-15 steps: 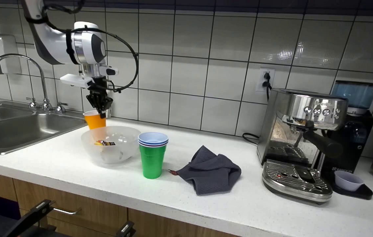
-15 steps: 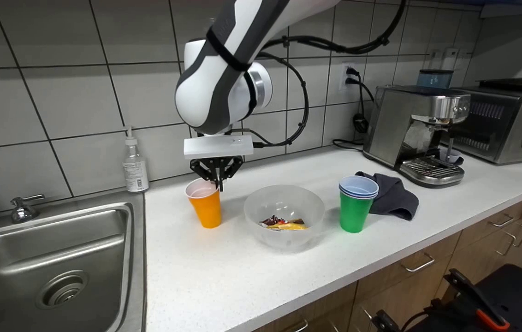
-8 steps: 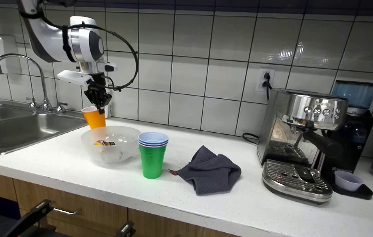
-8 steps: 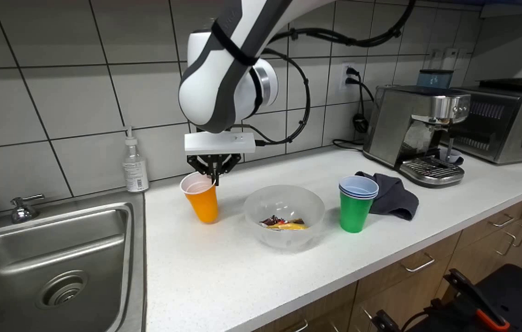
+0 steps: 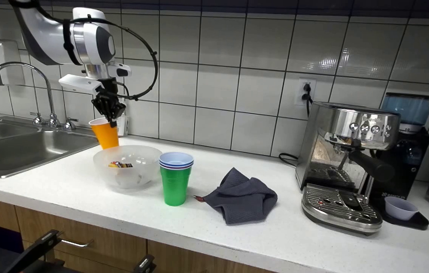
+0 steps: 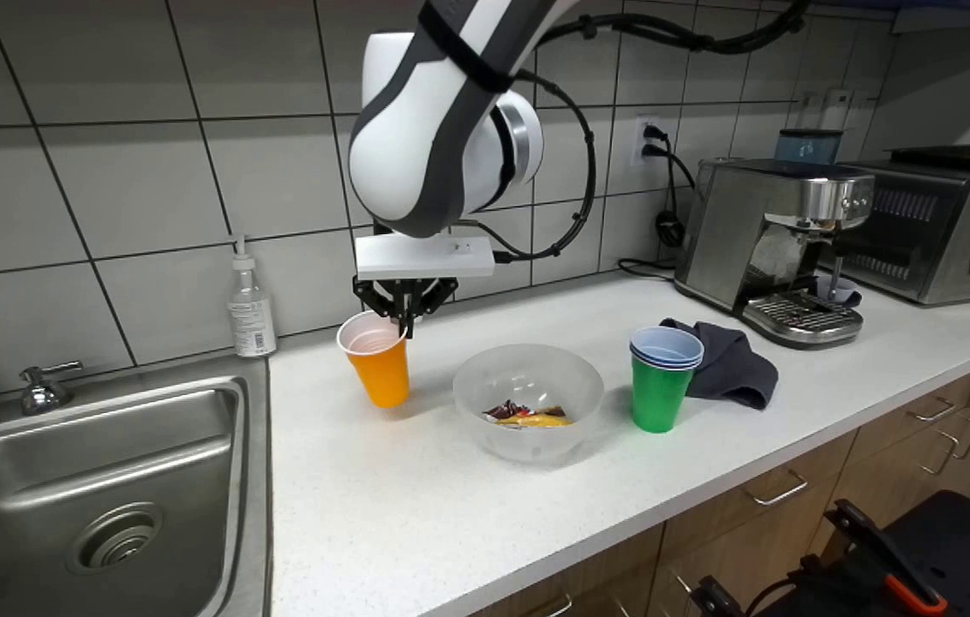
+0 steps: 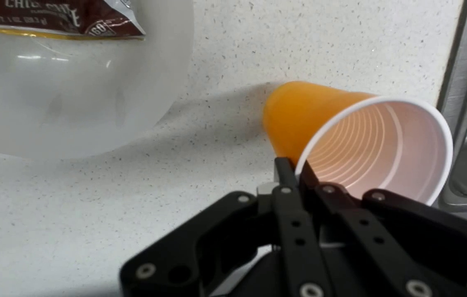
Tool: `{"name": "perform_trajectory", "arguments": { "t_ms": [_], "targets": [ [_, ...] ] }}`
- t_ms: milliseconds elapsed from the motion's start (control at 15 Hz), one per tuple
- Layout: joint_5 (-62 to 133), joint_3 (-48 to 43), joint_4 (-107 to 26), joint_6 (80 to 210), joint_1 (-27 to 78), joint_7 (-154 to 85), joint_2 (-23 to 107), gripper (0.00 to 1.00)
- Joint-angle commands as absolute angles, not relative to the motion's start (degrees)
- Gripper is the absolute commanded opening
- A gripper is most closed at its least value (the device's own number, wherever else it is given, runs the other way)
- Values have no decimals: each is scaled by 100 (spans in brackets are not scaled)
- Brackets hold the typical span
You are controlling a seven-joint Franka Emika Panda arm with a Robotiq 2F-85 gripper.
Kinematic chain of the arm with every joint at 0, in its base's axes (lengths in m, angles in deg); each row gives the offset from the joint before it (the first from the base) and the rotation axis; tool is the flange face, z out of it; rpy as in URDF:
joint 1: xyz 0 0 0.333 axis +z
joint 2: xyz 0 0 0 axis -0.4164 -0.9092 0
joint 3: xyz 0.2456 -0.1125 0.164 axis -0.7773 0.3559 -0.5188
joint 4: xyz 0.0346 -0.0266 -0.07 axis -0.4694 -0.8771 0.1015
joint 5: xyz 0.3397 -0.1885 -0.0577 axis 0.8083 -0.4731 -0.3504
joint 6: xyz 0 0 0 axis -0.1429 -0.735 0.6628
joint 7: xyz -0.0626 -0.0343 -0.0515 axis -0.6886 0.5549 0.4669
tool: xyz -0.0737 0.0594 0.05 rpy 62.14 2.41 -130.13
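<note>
Higher than a second ago, the tilted orange plastic cup (image 6: pixel 382 370) (white inside) is pinched at its rim by the black two-fingered gripper (image 7: pixel 297 167).

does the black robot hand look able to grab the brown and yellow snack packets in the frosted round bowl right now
No: the hand is clamped on the orange plastic cup by its rim. Otherwise the open-topped bowl leaves the packets exposed.

Lone cup (image 6: pixel 384 375): between sink (image 6: pixel 168 467) and bowl (image 6: pixel 532 444), toward back edge of the counter (image 6: pixel 365 523)
Snack packets (image 6: pixel 529 417): in the bowl
Stacked cups (image 5: pixel 176 184): right of the bowl, nearer front edge
Cloth (image 5: pixel 243 200): between stacked cups and coffee machine (image 6: pixel 729 236)
</note>
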State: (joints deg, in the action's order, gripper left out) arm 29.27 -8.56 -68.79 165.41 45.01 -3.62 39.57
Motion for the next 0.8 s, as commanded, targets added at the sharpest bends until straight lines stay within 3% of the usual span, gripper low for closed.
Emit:
{"name": "perform_trajectory", "arguments": {
  "t_ms": [0, 733],
  "targets": [
    [2949, -957, -7449, 16719, 4398, -765, 4511, 1],
    [3148, -1215, -8130, 16540, 4025, -2083, 5403, 1]
  ]
}}
